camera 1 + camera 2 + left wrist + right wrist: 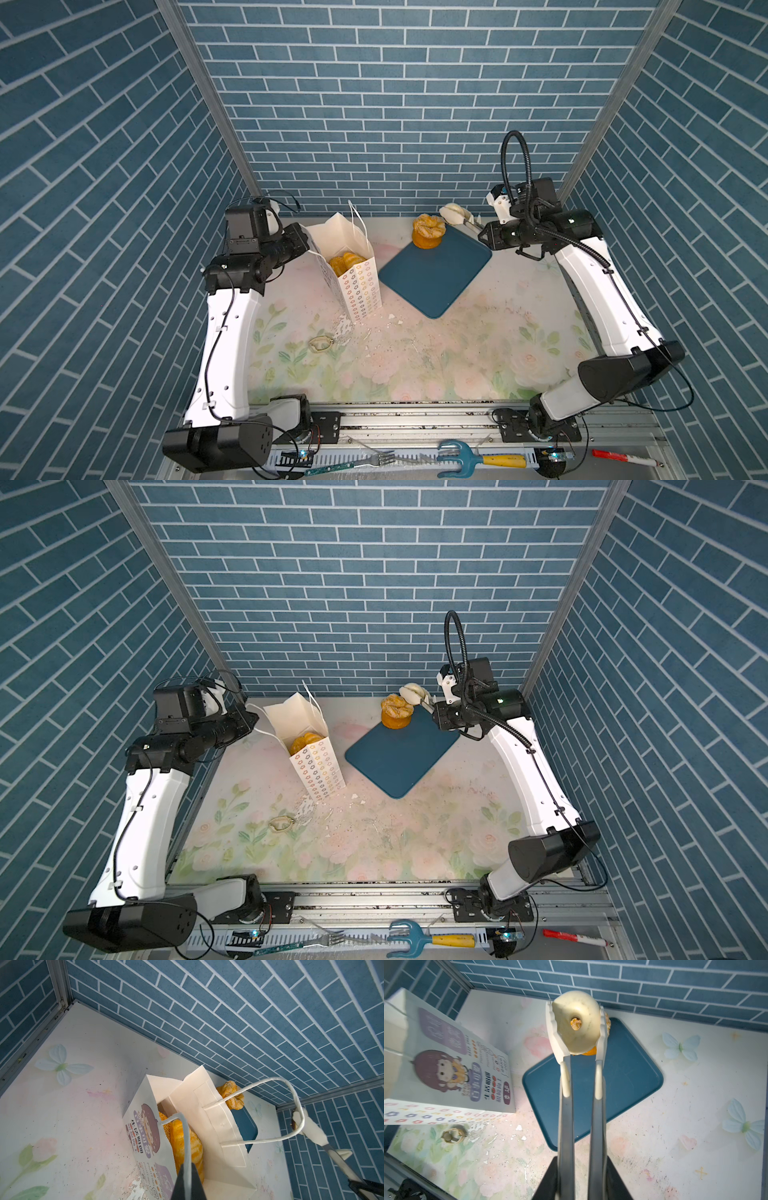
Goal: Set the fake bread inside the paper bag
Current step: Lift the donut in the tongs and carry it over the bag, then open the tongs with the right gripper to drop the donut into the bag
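Floral desk (457,353) seen in both top views, with detail from the two wrist views. A white paper bag (359,286) stands near the far edge, left of the middle, with its mouth open, and golden pastries (345,262) lie inside it. The left hand (304,242) is closed on the cord handle (185,1136) of the bag's printed left face, the cord pinched between its fingers in the left wrist view. The second handle (249,1141) loops free above the mouth. To the right of the bag and apart from it lies a dark teal tray (432,278), turned cornerwise with one corner toward the far edge. On that far corner a sugar-dusted cake (428,230) stands upright. The right hand (484,237) is clamped on metal tongs (564,1118), and their pale tips grip a white ring bread (575,1022) from both sides. The ring is held in the air by the far edge, just beside the cake on its right; whether the two touch cannot be told. A small loop (320,344) and white flakes (345,332) lie on the desk in front of the bag
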You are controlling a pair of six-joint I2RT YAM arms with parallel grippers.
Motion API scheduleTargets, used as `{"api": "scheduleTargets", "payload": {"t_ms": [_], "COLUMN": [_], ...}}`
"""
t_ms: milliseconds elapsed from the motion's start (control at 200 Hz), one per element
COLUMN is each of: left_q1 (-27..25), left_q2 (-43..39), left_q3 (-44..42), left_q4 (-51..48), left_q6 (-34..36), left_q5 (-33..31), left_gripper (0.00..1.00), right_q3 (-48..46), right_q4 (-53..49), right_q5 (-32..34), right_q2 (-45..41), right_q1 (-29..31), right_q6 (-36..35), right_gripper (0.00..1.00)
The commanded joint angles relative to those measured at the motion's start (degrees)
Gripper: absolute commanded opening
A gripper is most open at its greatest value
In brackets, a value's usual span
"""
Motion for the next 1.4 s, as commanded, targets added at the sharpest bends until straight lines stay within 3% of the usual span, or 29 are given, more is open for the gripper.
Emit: {"api": "scheduleTargets", "payload": {"t_ms": [0, 340, 615, 975, 1395], "left_q1": [-0.4, -0.5, -0.5, -0.5, -0.5], "left_q2": [-0.8, -2.1, -2.8, -3.3, -3.3], "left_q3": [-0.6, -1.7, -1.3, -1.1, -1.3], "left_q4": [1.1, 1.6, 0.9, -0.3, -0.5], "left_q6": [0.0, -0.3, 0.1, 1.1, 0.9], "left_q5": [1.0, 1.2, 1.3, 1.0, 1.1], "left_gripper": [0.0, 0.0, 0.0, 0.0, 0.0], "right_q3": [5.6, 27.6, 30.9, 30.4, 32.5], "right_q4": [0.2, -3.3, -4.2, -6.5, -8.1], "right_q5": [-4.3, -6.0, -2.3, 7.4, 11.0], "right_q2": [-3.4, 5.8, 12.9, 20.6, 24.4], "right_q1": [3.7, 18.7, 28.8, 32.6, 34.7], "right_q6": [-0.4, -2.4, -2.9, -2.7, -4.4], "right_gripper": [0.28, 0.27, 0.27, 0.29, 0.41]}}
